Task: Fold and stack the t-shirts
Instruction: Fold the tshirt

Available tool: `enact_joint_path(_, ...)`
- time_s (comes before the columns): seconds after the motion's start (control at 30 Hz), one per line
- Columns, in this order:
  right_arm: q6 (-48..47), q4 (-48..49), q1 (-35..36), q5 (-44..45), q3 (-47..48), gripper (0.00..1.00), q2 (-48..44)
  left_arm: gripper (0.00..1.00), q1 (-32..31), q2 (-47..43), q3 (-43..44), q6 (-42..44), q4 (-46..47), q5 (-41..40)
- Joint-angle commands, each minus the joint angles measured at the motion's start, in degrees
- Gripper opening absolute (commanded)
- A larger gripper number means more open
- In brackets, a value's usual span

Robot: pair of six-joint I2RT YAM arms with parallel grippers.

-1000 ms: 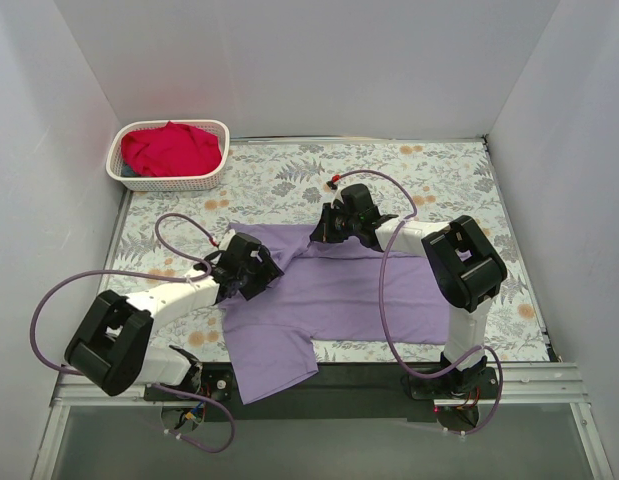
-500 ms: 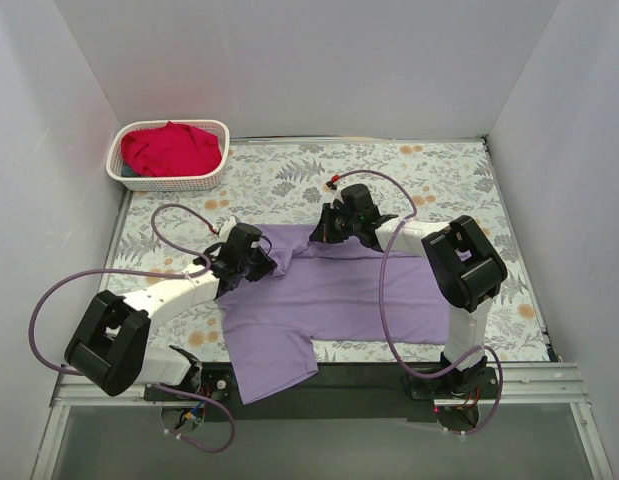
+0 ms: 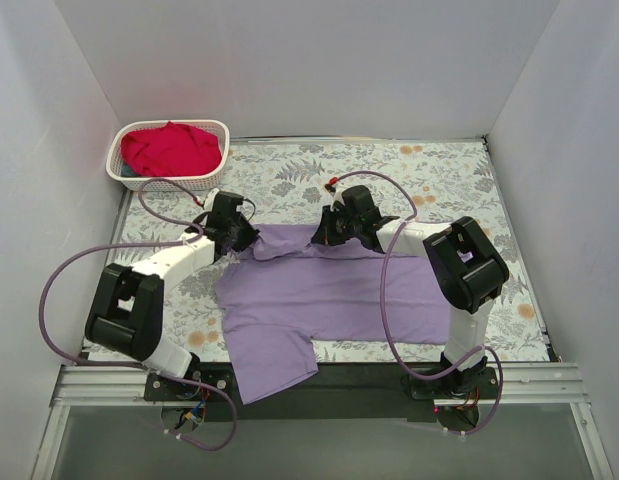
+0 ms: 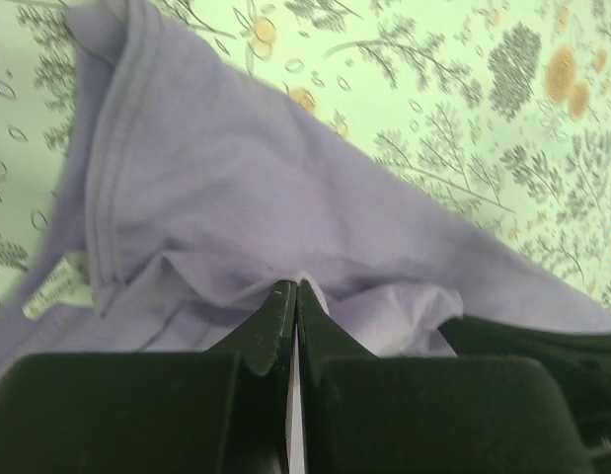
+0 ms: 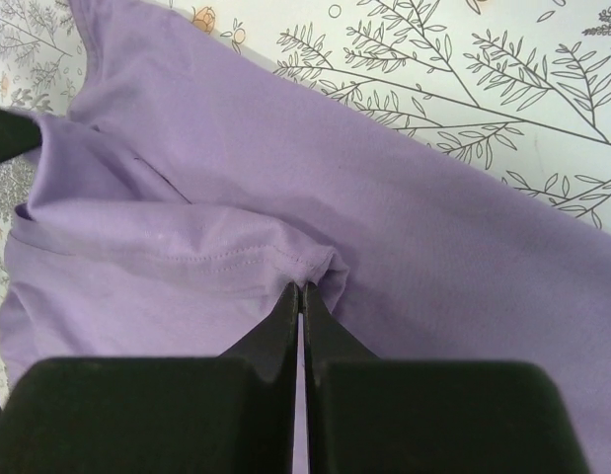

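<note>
A soft, plain lavender cotton t-shirt lies spread, mostly flat with gentle wrinkles, on the near half of a table covered in floral-printed cloth. Its long axis runs left to right. The ribbed neckband, with a small white label, sits at the far-left corner, and one flap hangs over the table's near edge. The left gripper has its black fingers pressed together, pinching a fold of lavender fabric by the neckband. The right gripper, at the shirt's far edge, is likewise clamped on a stitched hem fold. A crumpled bright red t-shirt fills a white plastic lattice basket at the far-left corner
</note>
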Motion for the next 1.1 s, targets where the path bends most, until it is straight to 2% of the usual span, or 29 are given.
enact_joint_path(0.0,-2.3,1.1,0.0,-0.7,0.0,0.01,-2.1,0.0,2.4,3.1,3.5,3.8,-1.7,3.2)
enact_joint_path(0.3,-3.1,0.3,-0.3,-1.2,2.0,0.01,0.2,0.02,5.6,11.6,8.8,5.2,-2.5,6.3)
enact_joint_path(0.43,-2.8,0.2,-0.3,-0.1,2.4,0.01,0.6,0.14,6.0,12.5,10.6,5.1,-2.4,5.9)
enact_joint_path(0.57,-2.7,0.1,-0.6,0.4,2.5,0.01,0.6,0.34,6.0,10.1,10.3,5.1,-2.5,5.8)
enact_joint_path(0.8,-2.8,0.1,-0.5,0.6,2.3,0.01,0.3,0.49,6.0,0.5,2.7,4.2,-2.3,5.7)
enact_joint_path(1.0,-2.8,0.1,-0.5,0.4,2.2,0.01,0.3,0.52,5.4,-4.7,-3.8,1.9,-2.1,6.4)
enact_joint_path(1.07,-2.7,0.1,-0.5,0.3,2.3,0.01,0.4,0.47,5.2,-4.4,-5.0,1.8,-1.5,7.2)
